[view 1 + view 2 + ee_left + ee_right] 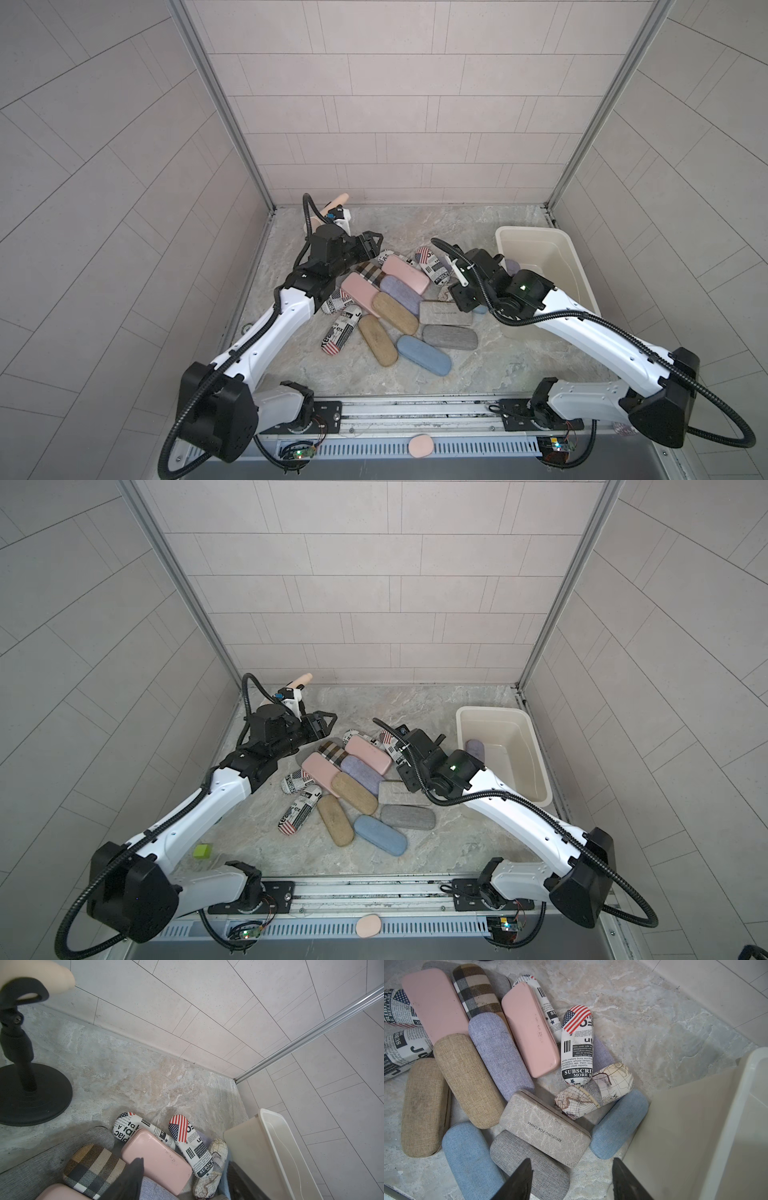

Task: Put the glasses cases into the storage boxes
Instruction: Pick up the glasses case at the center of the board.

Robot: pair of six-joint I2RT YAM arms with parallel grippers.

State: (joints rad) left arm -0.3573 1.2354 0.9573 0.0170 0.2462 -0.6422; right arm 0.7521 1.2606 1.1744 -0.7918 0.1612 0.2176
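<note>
Left arm [266,332]: stretched forward to the far left edge of the heap. The left gripper [372,245] is tilted shallowly down, its jaws parted and empty above the plaid case [93,1167] and a pink case [158,1159]. Centre of the surface [415,224]: glasses cases [399,291] in one overlapping heap, their long axes fanned every way. Right arm [582,332]: elbow bent, wrist tipped down between heap and tub. The right gripper [572,1167] has its jaws released and holds nothing. Just ahead of them lies the marbled grey case [546,1126], touching the grey fabric case [550,1172]. Its long axis runs slantwise to the line between the jaws, so a wrist turn looks necessary. This arm is plainly the nearer. Far right: cream storage box [540,249], with one lavender-grey case [474,749] already inside.
</note>
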